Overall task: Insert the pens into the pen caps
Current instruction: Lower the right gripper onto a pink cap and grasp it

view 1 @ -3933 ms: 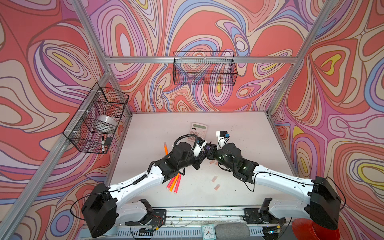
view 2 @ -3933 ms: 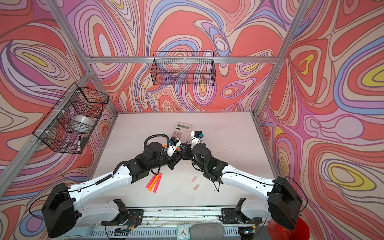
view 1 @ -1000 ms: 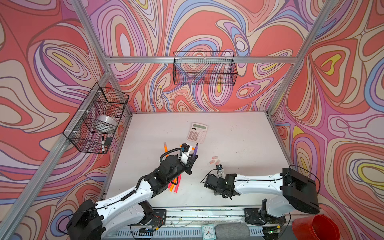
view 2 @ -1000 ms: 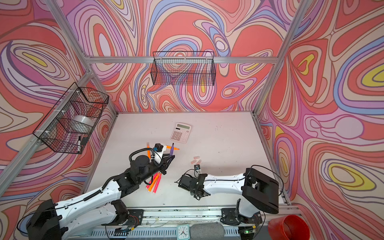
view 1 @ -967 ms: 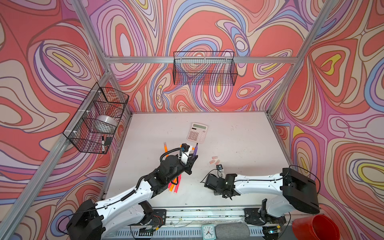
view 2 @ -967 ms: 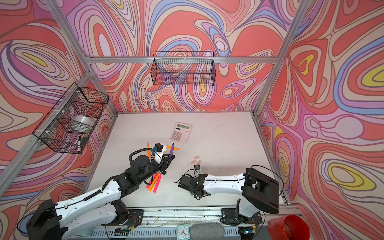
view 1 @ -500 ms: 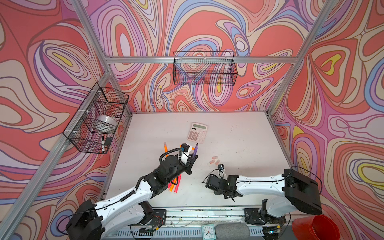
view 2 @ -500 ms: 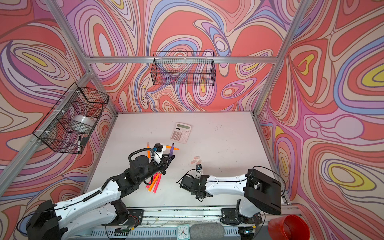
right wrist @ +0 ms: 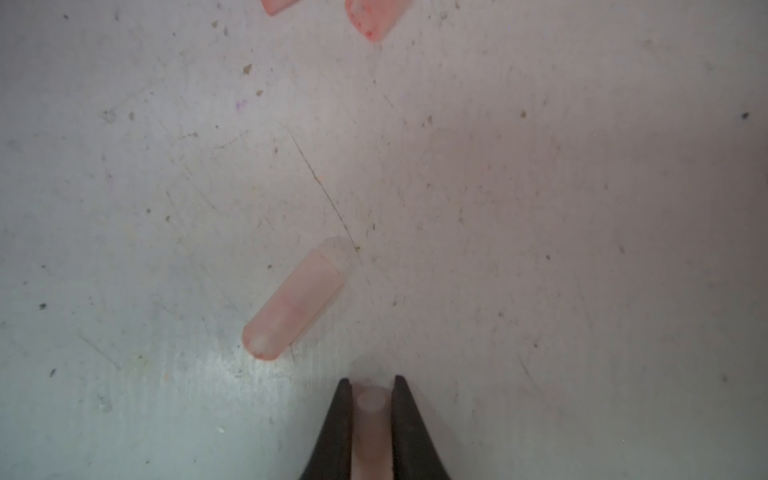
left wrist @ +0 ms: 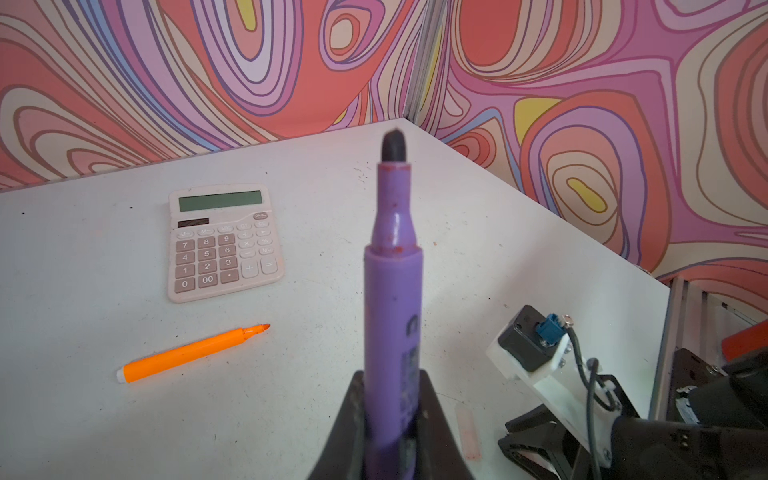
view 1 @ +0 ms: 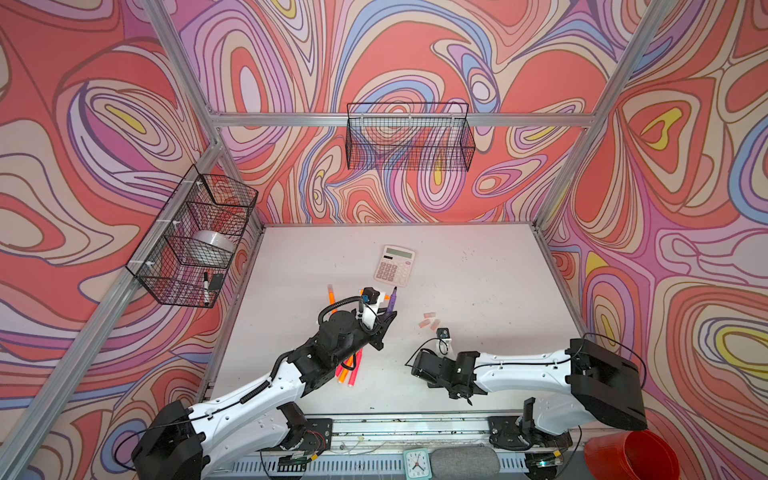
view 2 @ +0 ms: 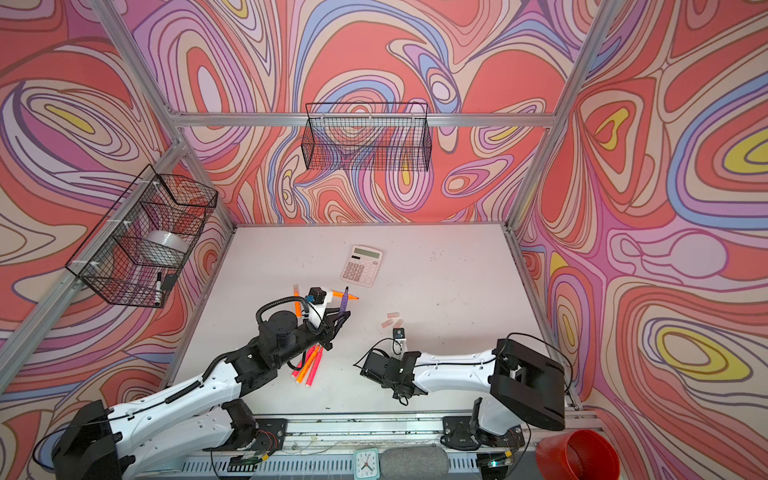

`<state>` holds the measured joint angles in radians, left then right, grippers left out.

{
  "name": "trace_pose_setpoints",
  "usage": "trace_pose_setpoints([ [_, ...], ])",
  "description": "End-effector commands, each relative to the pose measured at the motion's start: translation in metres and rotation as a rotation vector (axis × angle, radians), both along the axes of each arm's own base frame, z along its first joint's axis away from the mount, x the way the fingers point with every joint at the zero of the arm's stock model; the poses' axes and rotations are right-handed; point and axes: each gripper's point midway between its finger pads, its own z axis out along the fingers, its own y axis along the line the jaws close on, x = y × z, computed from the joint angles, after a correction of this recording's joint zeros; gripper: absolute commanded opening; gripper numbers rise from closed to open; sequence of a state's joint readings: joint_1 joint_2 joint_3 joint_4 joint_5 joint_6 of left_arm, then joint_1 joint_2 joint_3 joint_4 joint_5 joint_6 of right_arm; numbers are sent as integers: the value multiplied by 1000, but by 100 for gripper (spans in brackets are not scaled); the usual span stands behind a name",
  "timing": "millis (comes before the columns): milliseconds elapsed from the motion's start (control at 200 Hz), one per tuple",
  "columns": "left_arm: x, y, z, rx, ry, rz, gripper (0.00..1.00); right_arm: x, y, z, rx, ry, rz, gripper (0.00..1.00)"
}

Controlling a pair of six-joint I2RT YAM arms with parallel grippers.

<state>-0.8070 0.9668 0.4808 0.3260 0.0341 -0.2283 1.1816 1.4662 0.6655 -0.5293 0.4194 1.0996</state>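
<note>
**Right gripper.** The right gripper (right wrist: 372, 386) is clamped on one pen cap (right wrist: 371, 415), pinched across its sides low over the near centre of the table (right wrist: 540, 208). Which end of the cap faces outward cannot be told.

- Judgement: the cap is very light, smooth, thin-walled plastic. It can pivot or slip out of a tip-only pinch, so use moderate force at mid-length and leave the mouth clear.
- A loose cap (right wrist: 295, 299) lies just beside the fingertips without touching them.
- Three further caps (right wrist: 370, 16) lie farther off.

**Left gripper.** The left gripper (left wrist: 391, 374) is closed on the purple pen (left wrist: 392, 291). It holds the lower barrel, and the dark nib (left wrist: 393, 145) is free and points toward the far side.

- Judgement: the barrel is stiff and light and tolerates a firm grip. The nib is soft and may smear, so contact belongs on the barrel only.
- An orange pen (left wrist: 193, 353) lies on the near side of the calculator (left wrist: 224, 241).
- More pens (view 1: 351, 370) lie under the left arm.
</note>
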Motion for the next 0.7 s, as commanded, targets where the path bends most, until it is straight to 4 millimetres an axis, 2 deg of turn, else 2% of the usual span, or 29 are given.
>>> trace_pose_setpoints([
  [0, -5, -3, 12, -42, -43, -33, 0, -4, -10, 4, 13, -13, -17, 2],
  [75, -7, -4, 13, -58, -43, -43, 0, 4, -6, 24, 73, -71, -21, 2],
  [200, -5, -2, 12, -87, -40, -25, 0, 22, 4, 76, 202, -221, -22, 1],
  [431, -5, -11, 9, -97, -14, -54, 0, 54, 19, 197, 420, -568, -3, 0],
  [606, -28, -31, 18, -101, -21, -238, 0, 62, 29, 272, 577, -784, 41, 0],
  [696, -38, -38, 22, -108, -23, -311, 0, 62, 38, 297, 622, -858, 90, 0],
])
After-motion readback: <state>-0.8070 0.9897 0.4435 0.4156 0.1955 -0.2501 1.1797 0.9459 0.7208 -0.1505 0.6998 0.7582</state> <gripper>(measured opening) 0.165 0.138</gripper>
